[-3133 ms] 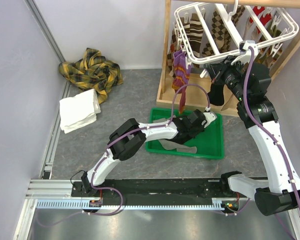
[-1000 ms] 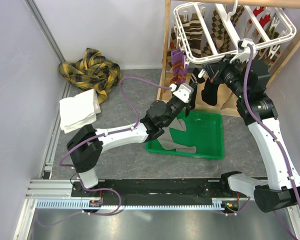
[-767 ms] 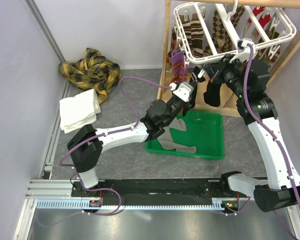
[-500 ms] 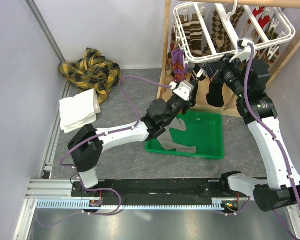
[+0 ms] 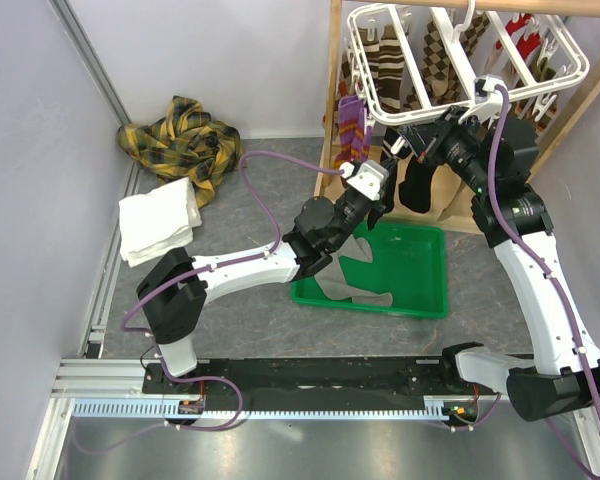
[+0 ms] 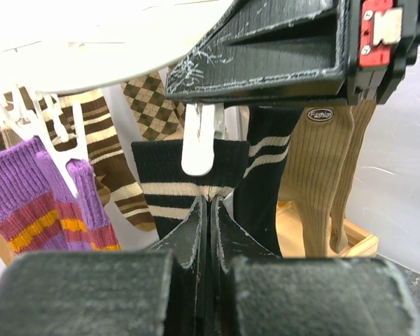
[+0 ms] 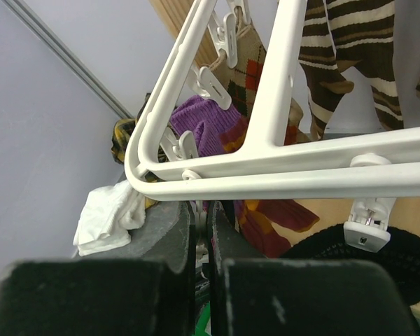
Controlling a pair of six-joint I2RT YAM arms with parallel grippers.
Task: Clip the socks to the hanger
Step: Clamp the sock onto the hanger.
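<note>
Left gripper (image 6: 207, 204) is up under the hanger (image 7: 280, 168). Its fingers are pinched together on a black striped sock (image 6: 175, 171), whose top edge sits at a white clip (image 6: 198, 143). Right gripper (image 7: 200, 210) is just below the hanger's near-left corner, fingers close together; can't tell if anything is between them. Hanger hangs within the wooden frame (image 5: 332, 100), far right. Green tray (image 5: 425, 285) is on the table just near of the frame, with grey socks (image 5: 355, 285) inside. Purple sock (image 5: 352, 125), brown striped socks (image 6: 105, 140) and tan sock (image 6: 322, 182) dangle from the hanger.
</note>
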